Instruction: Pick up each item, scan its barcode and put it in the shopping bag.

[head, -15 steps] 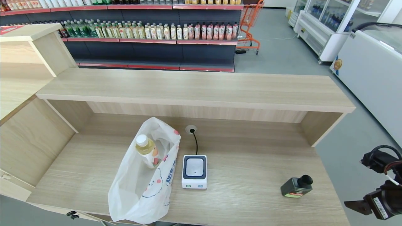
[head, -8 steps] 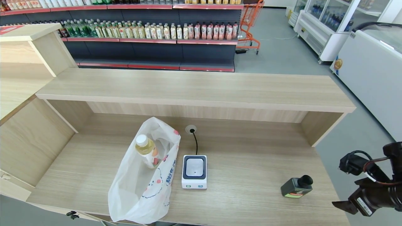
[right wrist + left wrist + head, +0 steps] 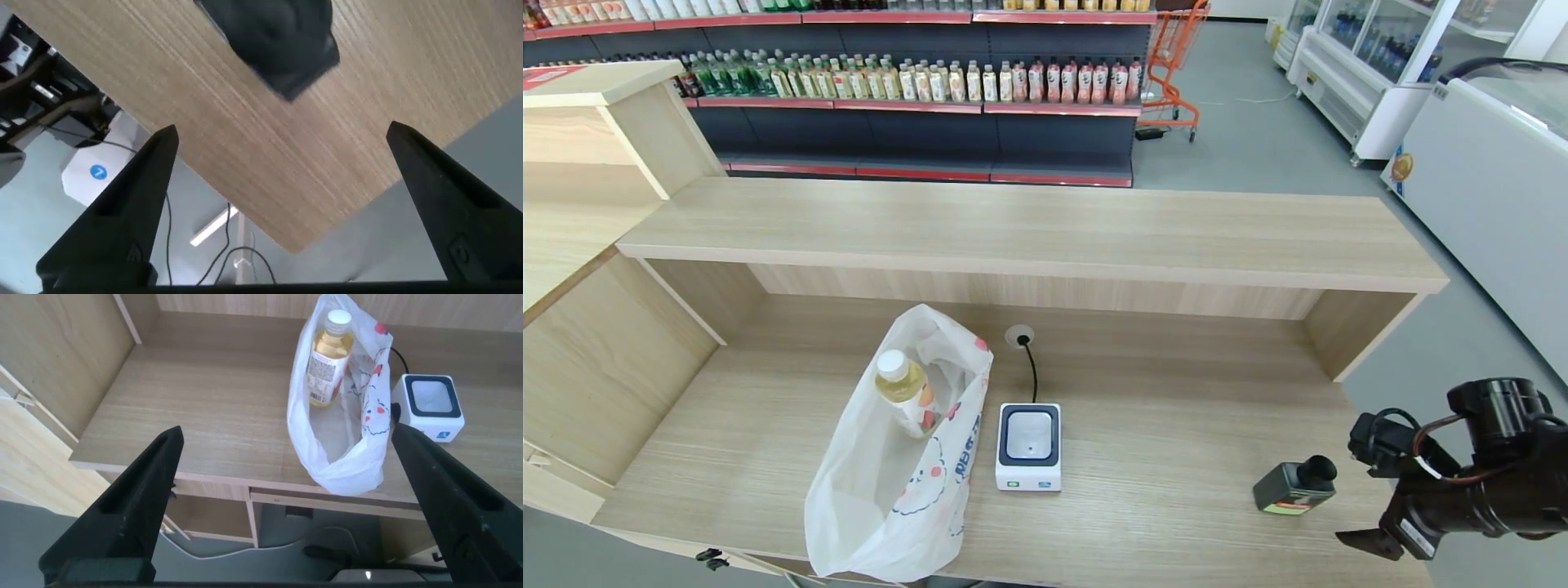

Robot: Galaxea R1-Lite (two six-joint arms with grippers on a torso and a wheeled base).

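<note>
A small dark bottle [image 3: 1294, 486] with a black cap stands upright near the counter's right end. My right gripper [image 3: 1368, 543] hangs open just right of it, at the counter's front corner. In the right wrist view the dark bottle [image 3: 274, 37] stands beyond the right gripper [image 3: 282, 129], clear of its spread fingers. The white shopping bag [image 3: 894, 465] stands open left of centre with a yellow drink bottle [image 3: 900, 385] inside. A white barcode scanner [image 3: 1029, 445] sits beside the bag. My left gripper [image 3: 289, 434] is open and holds nothing, off the counter's front, with the bag [image 3: 347, 433] beyond it.
The scanner's black cable [image 3: 1031, 367] runs back to a hole in the counter. A raised wooden shelf [image 3: 1029, 233] spans the back, with side panels at both ends. Bare counter lies between the scanner and the dark bottle.
My right arm has moved left and closer to the dark bottle at the counter's right end. The bag, scanner and bottle have stayed put.
</note>
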